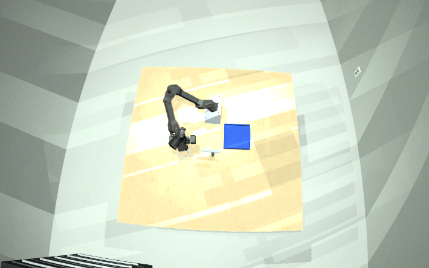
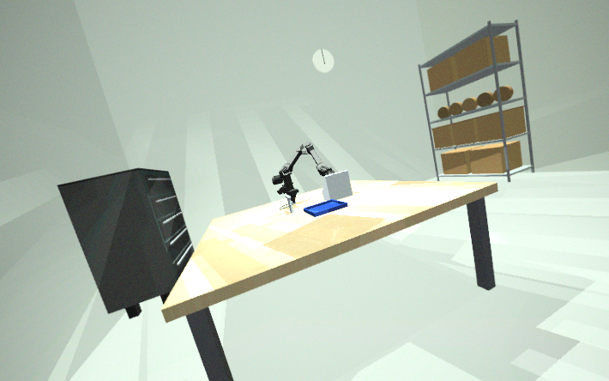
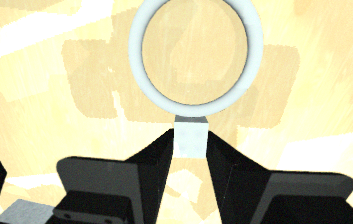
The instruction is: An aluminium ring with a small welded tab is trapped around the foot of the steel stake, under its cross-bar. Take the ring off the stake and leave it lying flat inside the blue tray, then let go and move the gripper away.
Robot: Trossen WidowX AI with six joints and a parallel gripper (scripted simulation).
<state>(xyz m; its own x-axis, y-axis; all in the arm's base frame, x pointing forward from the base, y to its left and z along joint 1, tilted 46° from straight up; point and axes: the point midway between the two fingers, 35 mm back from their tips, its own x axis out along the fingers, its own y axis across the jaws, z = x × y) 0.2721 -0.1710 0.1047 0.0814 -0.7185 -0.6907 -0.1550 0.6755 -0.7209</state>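
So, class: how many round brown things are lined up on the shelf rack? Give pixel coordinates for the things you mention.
5, side by side on one level of the shelf rack [image 2: 501, 113]: leftmost [image 2: 443, 112], second [image 2: 455, 108], middle [image 2: 469, 104], fourth [image 2: 485, 99], rightmost [image 2: 504, 93]. Others may hide behind.
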